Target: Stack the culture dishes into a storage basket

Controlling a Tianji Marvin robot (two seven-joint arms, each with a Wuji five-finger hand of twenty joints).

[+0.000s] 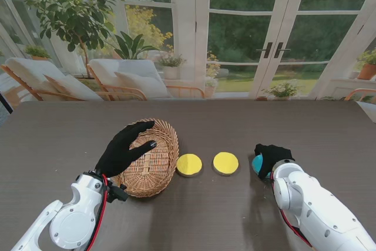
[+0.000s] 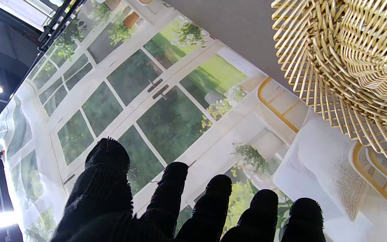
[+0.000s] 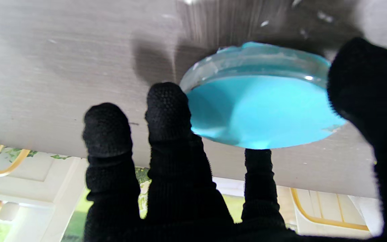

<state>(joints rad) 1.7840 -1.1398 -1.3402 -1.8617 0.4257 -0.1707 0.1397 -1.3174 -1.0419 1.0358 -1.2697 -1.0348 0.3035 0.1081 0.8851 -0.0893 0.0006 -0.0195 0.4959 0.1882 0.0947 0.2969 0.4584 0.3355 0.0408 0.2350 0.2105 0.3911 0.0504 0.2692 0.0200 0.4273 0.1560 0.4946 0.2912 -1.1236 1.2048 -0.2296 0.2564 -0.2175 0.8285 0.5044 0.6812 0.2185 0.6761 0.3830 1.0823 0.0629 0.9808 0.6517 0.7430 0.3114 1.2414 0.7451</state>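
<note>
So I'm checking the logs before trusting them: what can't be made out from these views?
- Blue dish, stand view: mostly hidden by the right hand.
- Right wrist view: whether the fingers grip the dish firmly; motion blur.
- Basket interior: partly covered by the left hand; the left wrist view cuts the basket at the frame edge.
- Lids on the two yellow dishes: too small.

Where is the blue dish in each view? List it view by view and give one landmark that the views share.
Stand view: the blue dish shows as a sliver at the right hand, right of the two yellow dishes.
Left wrist view: not in it; only the basket and fingers.
Right wrist view: it fills the middle, between the fingers.
Shared landmark: the dark table.
</note>
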